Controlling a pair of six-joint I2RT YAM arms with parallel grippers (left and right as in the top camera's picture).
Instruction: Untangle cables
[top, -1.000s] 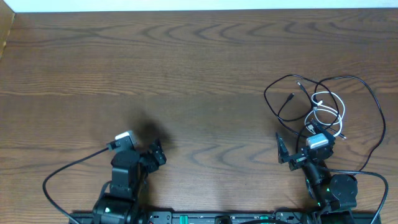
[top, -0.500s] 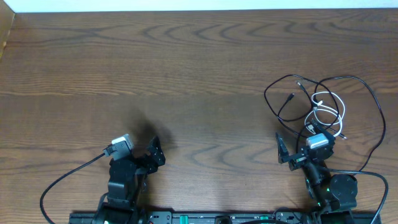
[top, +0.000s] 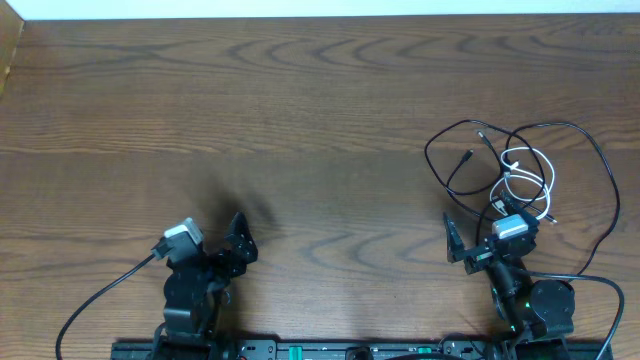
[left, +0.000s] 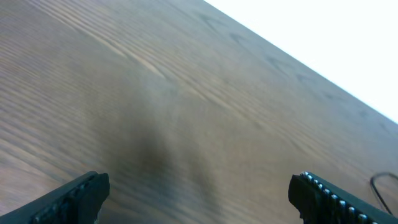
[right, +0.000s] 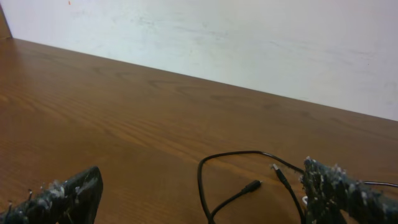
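Note:
The cables lie tangled at the table's right side. The long black cable runs in wide loops around the shorter white cable, which is coiled in the middle. My right gripper stands open just in front of the tangle, touching neither. In the right wrist view a black cable loop and two plug ends lie between and beyond the right gripper's fingers. My left gripper is open over bare wood near the front left; in its wrist view the left gripper holds nothing.
Thick black wires run from the arm bases along the front edge. The dark wooden table ends at a white wall at the back. A bit of black cable shows at the left wrist view's right edge.
The left arm has risen a little and turned slightly. The right arm and the cables have not moved.

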